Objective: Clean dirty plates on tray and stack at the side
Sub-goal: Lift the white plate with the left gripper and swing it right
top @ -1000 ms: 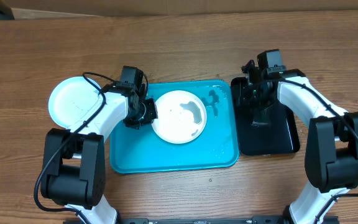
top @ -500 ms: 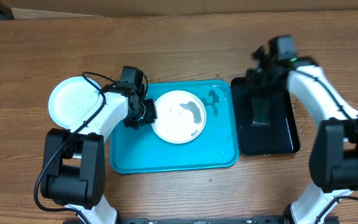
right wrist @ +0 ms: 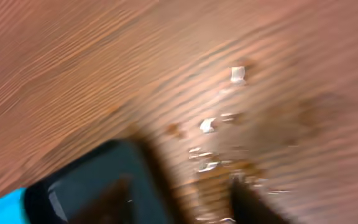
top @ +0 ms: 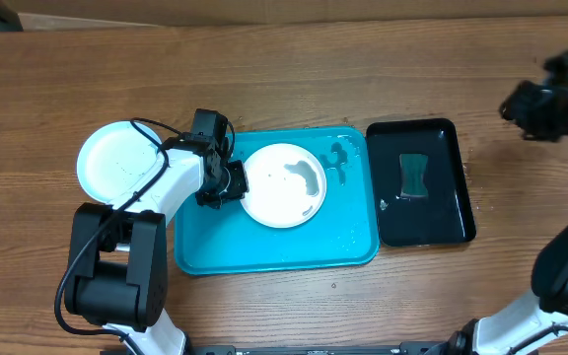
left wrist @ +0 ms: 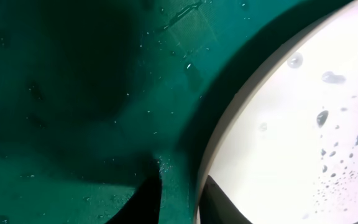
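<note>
A white plate (top: pixel 282 187), wet and with a grey smear, lies on the turquoise tray (top: pixel 264 251). My left gripper (top: pixel 229 183) sits at its left rim. In the left wrist view one finger rests on the tray (left wrist: pixel 55 124) and the other on the plate (left wrist: pixel 291 137). The jaws stand slightly apart astride the rim, and a strip of tray shows between the outer finger and the rim. Another white plate (top: pixel 114 163) lies on the table left of the tray. My right gripper (top: pixel 523 105) hangs blurred over the wood at the far right. In its own view the right gripper (right wrist: pixel 182 202) is open and empty.
A glossy black tray (top: pixel 447 212) stands right of the turquoise tray, with the dark green sponge (top: pixel 414 176) lying in it. The black tray's corner (right wrist: pixel 86 186) shows in the right wrist view. Water drops (right wrist: pixel 207 124) lie on the wood beside it.
My right arm has swung from over the black tray to the far right and opened, leaving the sponge in that tray. The left arm has stayed at the plate's rim.
</note>
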Action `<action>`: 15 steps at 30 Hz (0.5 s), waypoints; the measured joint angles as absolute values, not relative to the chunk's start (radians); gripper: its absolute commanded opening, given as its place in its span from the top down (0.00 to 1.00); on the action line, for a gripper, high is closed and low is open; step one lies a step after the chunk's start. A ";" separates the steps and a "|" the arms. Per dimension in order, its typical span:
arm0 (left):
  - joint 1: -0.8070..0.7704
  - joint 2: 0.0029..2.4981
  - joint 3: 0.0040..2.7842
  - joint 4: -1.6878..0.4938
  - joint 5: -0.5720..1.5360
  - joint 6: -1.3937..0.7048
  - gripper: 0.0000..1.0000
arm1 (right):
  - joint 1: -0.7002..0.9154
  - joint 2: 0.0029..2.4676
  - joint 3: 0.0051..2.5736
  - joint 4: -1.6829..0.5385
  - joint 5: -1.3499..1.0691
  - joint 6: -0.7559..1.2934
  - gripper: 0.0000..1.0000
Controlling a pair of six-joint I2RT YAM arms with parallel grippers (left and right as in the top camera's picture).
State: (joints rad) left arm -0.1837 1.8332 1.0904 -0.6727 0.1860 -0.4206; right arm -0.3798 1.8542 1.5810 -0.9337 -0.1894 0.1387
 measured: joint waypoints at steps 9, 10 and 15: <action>-0.184 1.833 1.093 -0.680 0.191 -0.424 0.96 | -0.459 1.854 1.581 -0.935 -0.175 0.163 0.00; -0.184 1.833 1.096 -0.691 0.191 -0.418 0.96 | -0.459 1.854 1.581 -0.934 -0.175 0.164 0.00; -0.178 1.835 1.189 -0.811 0.187 -0.396 0.96 | -0.458 1.854 1.581 -0.935 -0.175 0.165 0.00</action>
